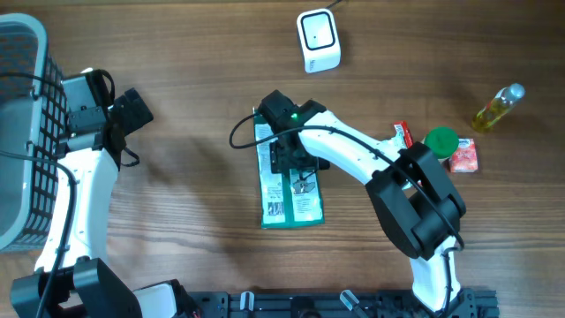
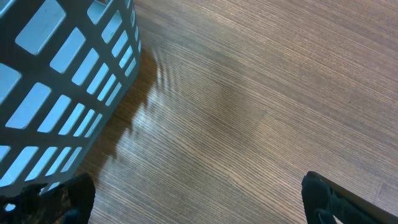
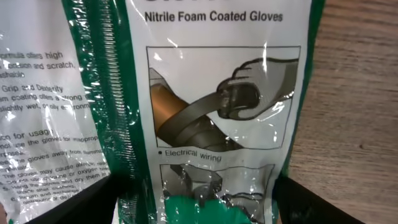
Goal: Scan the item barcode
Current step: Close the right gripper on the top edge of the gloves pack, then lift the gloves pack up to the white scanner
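Right tool point(image 3: 199, 205) hangs spread just above the glove packet point(image 1: 291, 181) lying flat on the bench point(image 1: 177, 159), so it should drop square, pinch one edge and avoid crumpling the barcode.

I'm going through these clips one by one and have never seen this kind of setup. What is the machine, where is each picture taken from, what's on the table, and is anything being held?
It is two robot arms at a wooden table, each ending in a two-finger gripper.

The overhead view looks straight down. The other two come from cameras on the wrists, so each shows its own dark fingertips at the bottom edge.

On the table: a glove pack in the middle, a white scanner at the far side, a small bottle and some small packages at the right, and a basket at the left.

The left gripper is open over bare wood beside the basket. The right gripper is right over the glove pack, jaws apart on either side of it. Nothing looks held yet.
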